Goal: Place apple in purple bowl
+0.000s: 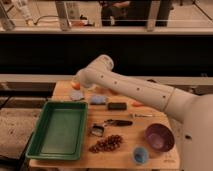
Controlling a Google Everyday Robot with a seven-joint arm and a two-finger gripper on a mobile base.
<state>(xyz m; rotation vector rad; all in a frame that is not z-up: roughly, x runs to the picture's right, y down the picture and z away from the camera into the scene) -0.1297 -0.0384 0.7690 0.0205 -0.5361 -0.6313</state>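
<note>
My white arm reaches from the lower right across the table to its far left corner. The gripper (78, 82) at its end is mostly hidden behind the wrist. The apple (74, 85), small and orange, shows right at the gripper's tip and appears held in the shut jaws. The purple bowl (159, 138) stands at the table's near right, far from the gripper and with nothing visible in it.
A green tray (57, 130) fills the near left. Two blue items (98, 99), a black block (117, 106), an orange carrot-like piece (137, 104), a black-handled tool (117, 122), a dark cluster (106, 144) and a small blue cup (140, 154) lie about the table.
</note>
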